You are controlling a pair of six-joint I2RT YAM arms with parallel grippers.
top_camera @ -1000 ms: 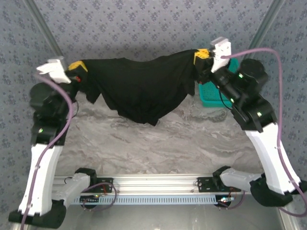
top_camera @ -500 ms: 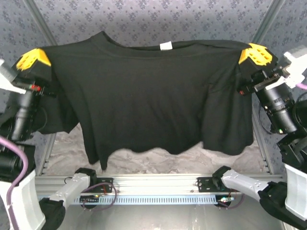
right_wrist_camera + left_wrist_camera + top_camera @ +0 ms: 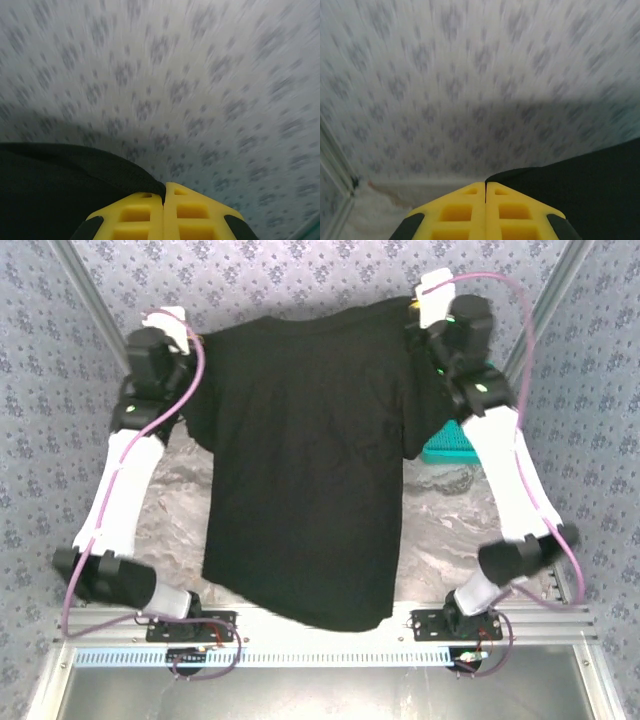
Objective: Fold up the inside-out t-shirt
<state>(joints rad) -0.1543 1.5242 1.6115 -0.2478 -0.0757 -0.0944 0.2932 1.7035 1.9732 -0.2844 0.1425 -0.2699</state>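
The inside-out t-shirt (image 3: 305, 460) is plain black on the side that shows, and it stretches from the far wall to the table's near rail, its hem lying over the rail. My left gripper (image 3: 188, 340) is shut on its far left shoulder corner and my right gripper (image 3: 414, 308) on the far right one. In the left wrist view the yellow fingers (image 3: 470, 210) meet with black cloth (image 3: 580, 195) pinched at the tip. The right wrist view has the same: shut fingers (image 3: 185, 212) with the shirt edge (image 3: 60, 190) caught between them.
A teal mesh basket (image 3: 450, 445) stands at the right, partly behind the right arm and the shirt's sleeve. Grey marbled tabletop (image 3: 160, 510) shows to the left and right of the shirt. The patterned back wall (image 3: 300, 275) lies just beyond both grippers.
Both arms have swung from high and wide near the camera to outstretched toward the back wall, carrying the spread shirt away and down so it now runs lengthwise over the table.
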